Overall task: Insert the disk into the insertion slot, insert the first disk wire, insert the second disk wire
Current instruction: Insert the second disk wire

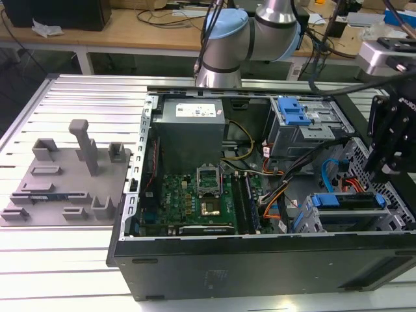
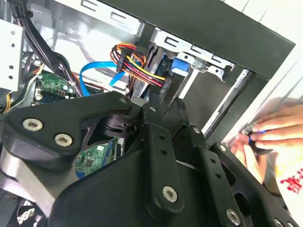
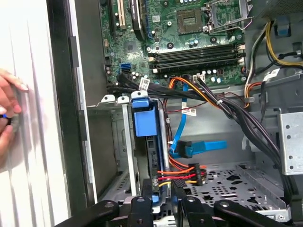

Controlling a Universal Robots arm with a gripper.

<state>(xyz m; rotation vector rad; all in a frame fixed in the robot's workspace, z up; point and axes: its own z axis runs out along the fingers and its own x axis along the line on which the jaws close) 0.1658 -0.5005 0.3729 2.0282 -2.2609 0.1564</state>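
- In the exterior view, the disk [image 1: 344, 200] sits in the insertion slot [image 1: 309, 221] at the computer case's [image 1: 260, 263] end on the exterior view's right, near the gripper [image 1: 383, 170].
- Both wrist views show the gripper part open near the coloured wire [image 3: 182, 176] at the disk's edge.
- They also show a hand [image 3: 7, 113] on the table [image 3: 33, 165].

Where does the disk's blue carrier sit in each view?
Exterior view: blue carrier in the low grey cage, at the exterior view's right.
Second wrist view: carrier just beyond the multicoloured wires.
First wrist view: carrier near the case's side wall.
Shared landmark: the light blue cable.
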